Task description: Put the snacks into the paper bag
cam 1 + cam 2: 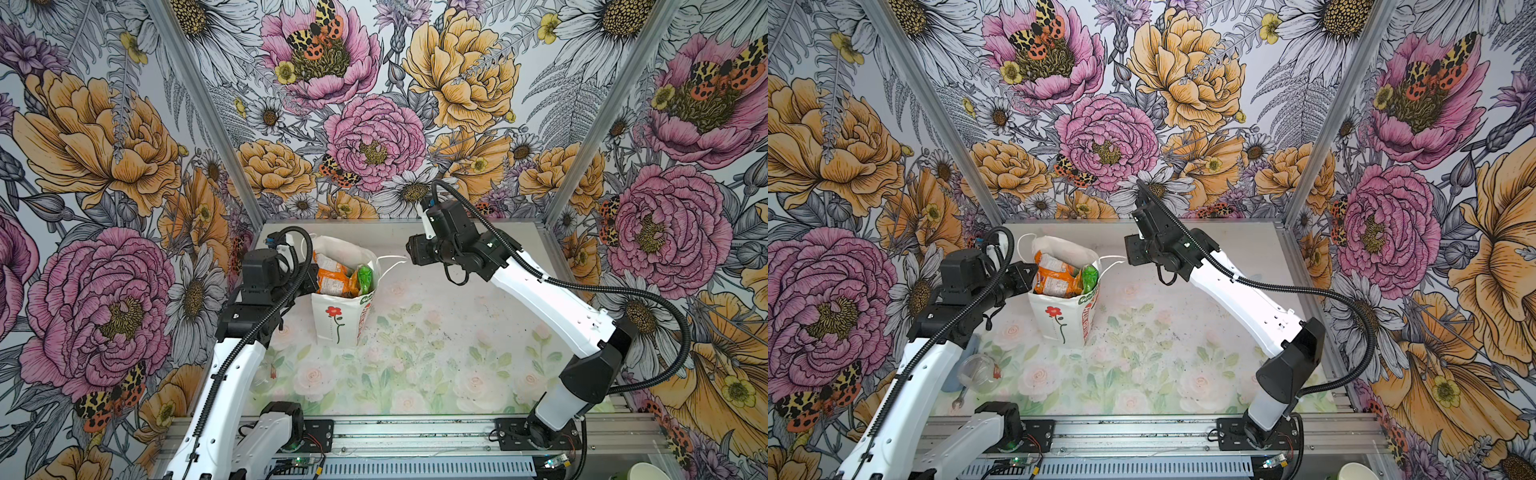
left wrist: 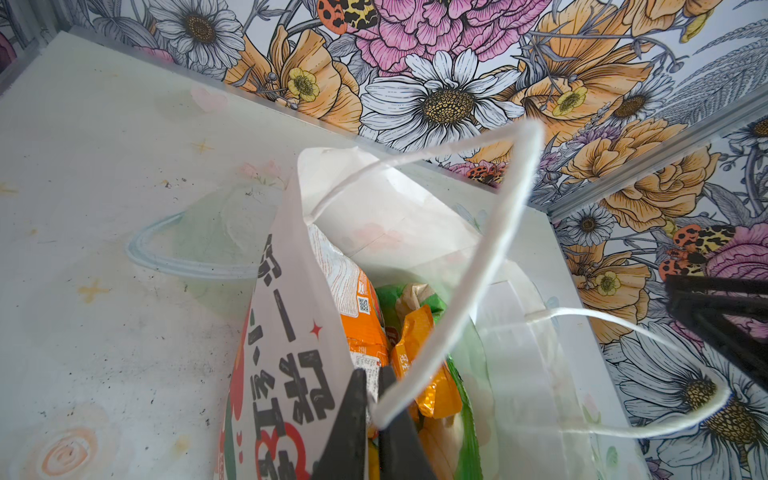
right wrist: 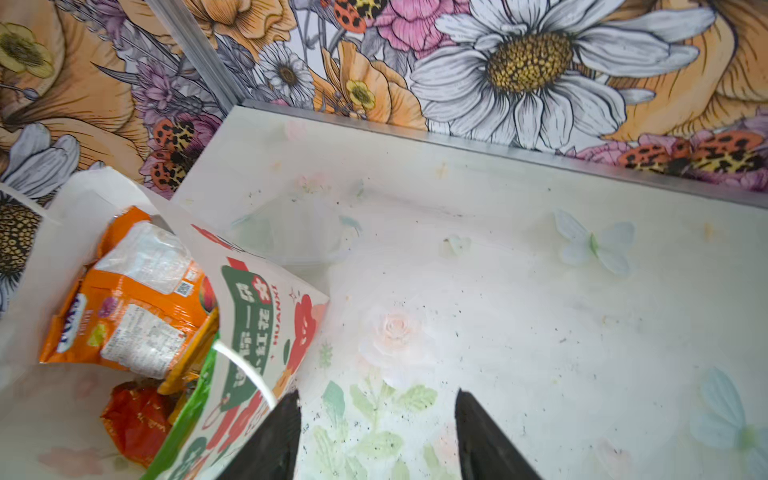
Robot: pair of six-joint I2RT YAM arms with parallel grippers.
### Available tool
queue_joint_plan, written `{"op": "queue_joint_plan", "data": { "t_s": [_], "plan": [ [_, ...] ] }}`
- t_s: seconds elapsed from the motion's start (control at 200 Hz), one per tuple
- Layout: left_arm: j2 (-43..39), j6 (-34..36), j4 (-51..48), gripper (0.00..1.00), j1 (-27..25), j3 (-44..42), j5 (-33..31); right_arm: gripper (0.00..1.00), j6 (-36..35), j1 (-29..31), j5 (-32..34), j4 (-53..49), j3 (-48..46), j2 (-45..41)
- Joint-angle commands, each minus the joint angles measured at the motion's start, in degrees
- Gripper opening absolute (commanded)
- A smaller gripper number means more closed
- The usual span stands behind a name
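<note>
Hidden: in both top views the fingers of the right pincer (image 3: 377, 395) sit behind its own body, and a cable covers most of the left pincer (image 2: 374, 376). What lies at the bottom of the paper bag (image 1: 336, 320) is unseen.
Seen once: a red packet (image 3: 137, 415) deep inside shows only in the right wrist view; a clear cup (image 1: 978, 372) beside the left arm shows in a top view.
Bag: upright on the table (image 1: 457, 332) — long axis vertical, mouth upward, between the two pincers.
Contents: the snacks (image 1: 1054, 282) stand on end inside, orange and green tops just beyond the left pincer's fingertips.
Left pincer: jaws together, clamped on the bag's cord handle (image 2: 530, 137), which loops off from there.
Right pincer: jaws apart, nothing between; the bag stands just beside one finger — contact cannot be told.
</note>
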Motion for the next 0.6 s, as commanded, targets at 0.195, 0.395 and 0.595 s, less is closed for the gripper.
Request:
{"op": "queue_joint_plan", "data": {
  "t_s": [0.195,0.395,0.595],
  "plan": [
    [-0.8,-0.1,2.6,0.1,0.4,0.2,1.5,0.61,5.3,1.3,-7.6,5.6,-4.1,-0.4],
    [-0.8,-0.2,2.7,0.1,0.5,0.2,1.6,0.63,0.8,6.9,-6.0,5.4,0.2,1.0],
    [-0.8,-0.2,2.7,0.1,0.6,0.3,1.7,0.63,1.0,8.1,-7.3,5.3,4.0,4.8]
  ]
}}
